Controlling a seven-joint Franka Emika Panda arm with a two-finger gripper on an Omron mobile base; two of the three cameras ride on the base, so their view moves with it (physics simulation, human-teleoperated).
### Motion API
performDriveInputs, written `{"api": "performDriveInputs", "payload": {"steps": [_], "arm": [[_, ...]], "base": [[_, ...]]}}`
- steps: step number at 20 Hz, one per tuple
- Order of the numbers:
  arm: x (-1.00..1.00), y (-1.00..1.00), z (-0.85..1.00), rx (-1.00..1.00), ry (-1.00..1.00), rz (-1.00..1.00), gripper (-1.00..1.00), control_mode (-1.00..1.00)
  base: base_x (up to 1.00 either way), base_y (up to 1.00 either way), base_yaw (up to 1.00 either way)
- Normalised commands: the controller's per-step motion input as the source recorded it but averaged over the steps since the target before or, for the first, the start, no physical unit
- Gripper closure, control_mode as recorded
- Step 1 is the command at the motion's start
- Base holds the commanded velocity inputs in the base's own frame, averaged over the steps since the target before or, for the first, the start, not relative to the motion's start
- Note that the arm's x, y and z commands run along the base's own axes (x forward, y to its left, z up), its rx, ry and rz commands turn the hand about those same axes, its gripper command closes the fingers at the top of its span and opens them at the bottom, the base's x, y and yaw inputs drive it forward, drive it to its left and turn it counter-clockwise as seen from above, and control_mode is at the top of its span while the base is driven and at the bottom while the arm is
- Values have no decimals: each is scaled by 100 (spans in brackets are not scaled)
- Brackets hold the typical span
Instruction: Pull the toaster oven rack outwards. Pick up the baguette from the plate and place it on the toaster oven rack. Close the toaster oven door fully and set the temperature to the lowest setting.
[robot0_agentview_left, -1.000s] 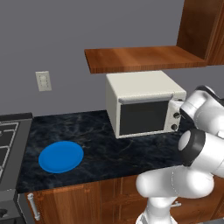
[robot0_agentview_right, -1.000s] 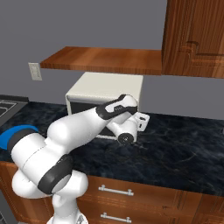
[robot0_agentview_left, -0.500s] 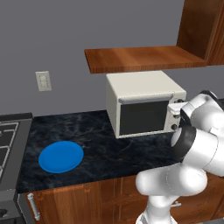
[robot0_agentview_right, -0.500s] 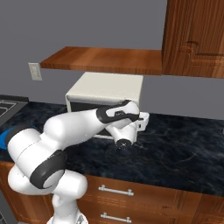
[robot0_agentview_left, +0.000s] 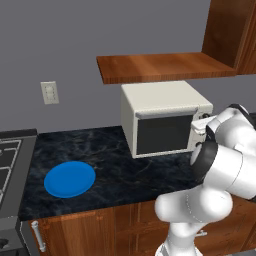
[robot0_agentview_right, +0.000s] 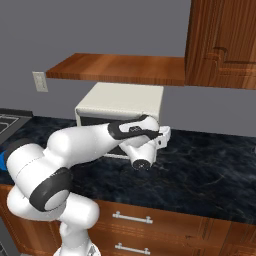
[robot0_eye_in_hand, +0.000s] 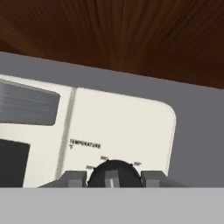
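Dark marbled stone bench (robot0_agentview_left: 115, 170) under a wooden shelf carries the boxy cream-white toaster oven (robot0_agentview_left: 162, 117), door shut. The gripper (robot0_eye_in_hand: 111, 178) has its jaws set either side of the black round temperature knob (robot0_eye_in_hand: 113, 171), seemingly clenched on it. Judged best: keep the wrist square and twist slowly toward the scale's lowest mark without slipping. The flat round bright blue plate (robot0_agentview_left: 69, 178) lies bare, well left.

Kitchen corner, grey wall (robot0_agentview_left: 75, 45) behind dark marble counter (robot0_agentview_left: 115, 172).
A wooden shelf (robot0_agentview_left: 165, 66) hangs above the counter; wood cabinet (robot0_agentview_right: 222, 42) right of it, light switch (robot0_agentview_left: 49, 92) left, drawers (robot0_agentview_right: 135, 220) below.
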Motion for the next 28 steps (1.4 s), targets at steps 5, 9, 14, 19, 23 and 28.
{"api": "performDriveInputs", "payload": {"steps": [5, 9, 14, 19, 23, 28], "arm": [[0, -1, 0, -19, 0, 0, 100, -100], [0, -6, 0, -19, 0, 0, 100, -100], [0, -5, 0, -16, 0, 0, 100, -100], [0, -5, 0, -17, 1, 0, 100, -100], [0, -5, 0, -18, 1, 0, 100, -100], [0, -2, 0, -20, 0, 0, 100, -100]], "base": [[0, 0, 0], [0, 0, 0], [0, 0, 0], [0, 0, 0], [0, 0, 0], [0, 0, 0]]}}
